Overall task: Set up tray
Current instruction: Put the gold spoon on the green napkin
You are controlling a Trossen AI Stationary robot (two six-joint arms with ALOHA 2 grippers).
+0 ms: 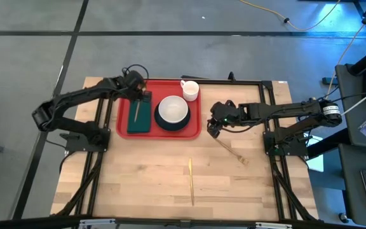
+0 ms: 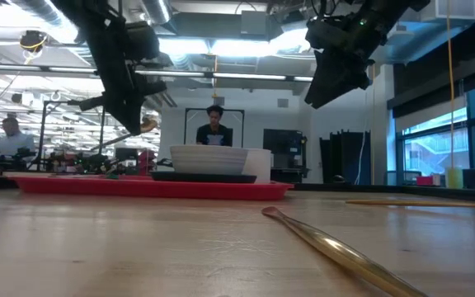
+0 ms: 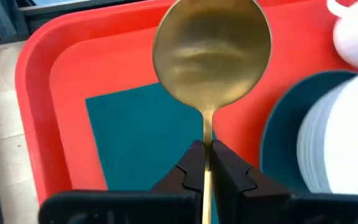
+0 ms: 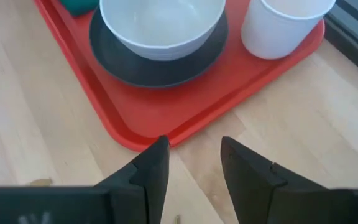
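Left pincer (image 3: 205,163) clamps gold spoon (image 3: 211,56) above tray (image 3: 36,118); right pincer (image 4: 193,163) empty, fingers apart, beside tray

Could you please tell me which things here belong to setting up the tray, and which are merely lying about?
Belong to the job:
tray
napkin
spoon, held in the left claw over the napkin
plate
bowl
cup
two gold utensils on the table

Lying about:
cables on the floor

Right claw: open, empty.
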